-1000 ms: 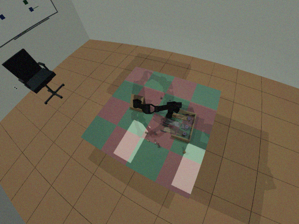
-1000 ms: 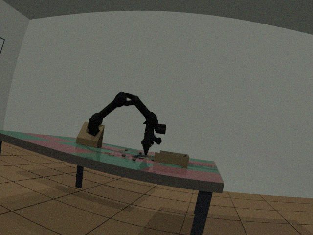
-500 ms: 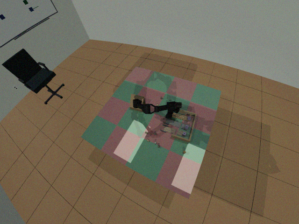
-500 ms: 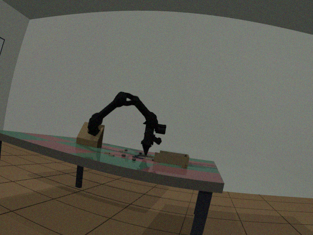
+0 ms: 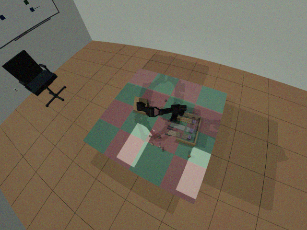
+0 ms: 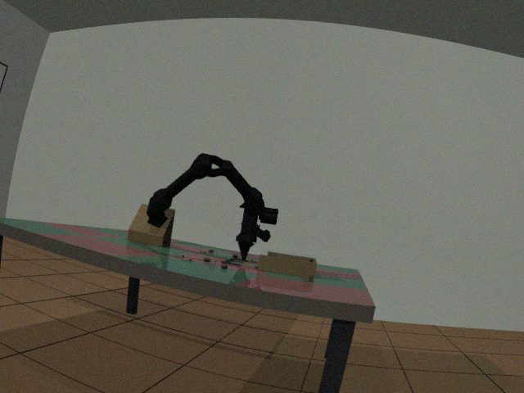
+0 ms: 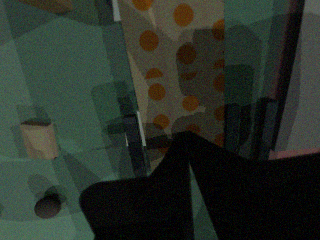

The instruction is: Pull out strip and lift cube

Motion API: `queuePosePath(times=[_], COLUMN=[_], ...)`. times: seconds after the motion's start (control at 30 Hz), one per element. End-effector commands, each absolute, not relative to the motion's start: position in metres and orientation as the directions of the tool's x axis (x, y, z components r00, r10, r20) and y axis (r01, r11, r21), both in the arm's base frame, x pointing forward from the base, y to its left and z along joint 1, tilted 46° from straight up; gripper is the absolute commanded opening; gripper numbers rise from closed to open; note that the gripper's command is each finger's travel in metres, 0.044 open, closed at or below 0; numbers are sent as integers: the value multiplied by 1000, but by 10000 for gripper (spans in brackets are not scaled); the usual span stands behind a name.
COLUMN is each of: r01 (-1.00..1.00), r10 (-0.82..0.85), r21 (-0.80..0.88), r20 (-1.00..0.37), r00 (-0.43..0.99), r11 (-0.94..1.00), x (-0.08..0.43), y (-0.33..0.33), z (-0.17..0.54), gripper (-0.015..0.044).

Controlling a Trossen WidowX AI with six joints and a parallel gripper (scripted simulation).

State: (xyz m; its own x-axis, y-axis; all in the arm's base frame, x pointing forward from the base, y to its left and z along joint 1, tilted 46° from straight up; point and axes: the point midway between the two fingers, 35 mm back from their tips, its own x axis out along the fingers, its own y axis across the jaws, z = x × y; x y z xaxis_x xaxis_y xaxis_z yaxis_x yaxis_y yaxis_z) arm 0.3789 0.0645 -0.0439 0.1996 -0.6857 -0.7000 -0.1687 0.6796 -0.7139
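Note:
A pale strip with orange dots (image 5: 185,120) (image 7: 167,57) runs into the wooden frame (image 5: 185,142) (image 6: 285,267); a line cuts across its dots in the wrist view. A purple cube (image 5: 194,121) is at its far end. The grey strip (image 5: 178,126) (image 7: 306,105) and the pale third strip (image 5: 173,133) each show a gap before their far parts. Purple cubes (image 5: 191,130) (image 5: 189,137) are at their far ends. I cannot read which cube is labelled. My gripper (image 6: 244,258) (image 7: 184,137) is shut and empty, pointing down at the dotted strip's near end, which it partly hides; contact is unclear.
Dark upright guides (image 7: 134,145) (image 7: 232,130) flank the dotted strip. A small tan block (image 7: 40,141) and a dark pebble (image 7: 48,206) lie left of it in the wrist view. More small pebbles (image 5: 162,149) (image 6: 223,266) are scattered near the frame. The arm's wooden base block (image 6: 146,230) is behind.

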Motion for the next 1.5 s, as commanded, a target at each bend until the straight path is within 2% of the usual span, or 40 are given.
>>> queuePosePath(times=[0.0,0.57,1.47], r01=[-170,-170,-172], r10=[-689,-689,-689], r21=[-717,-717,-717], r20=[-697,-697,-697], r00=[200,200,198], r11=[676,676,675], x=[379,378,338], y=[63,62,52], z=[-45,-46,-50], gripper=[0,0,0])
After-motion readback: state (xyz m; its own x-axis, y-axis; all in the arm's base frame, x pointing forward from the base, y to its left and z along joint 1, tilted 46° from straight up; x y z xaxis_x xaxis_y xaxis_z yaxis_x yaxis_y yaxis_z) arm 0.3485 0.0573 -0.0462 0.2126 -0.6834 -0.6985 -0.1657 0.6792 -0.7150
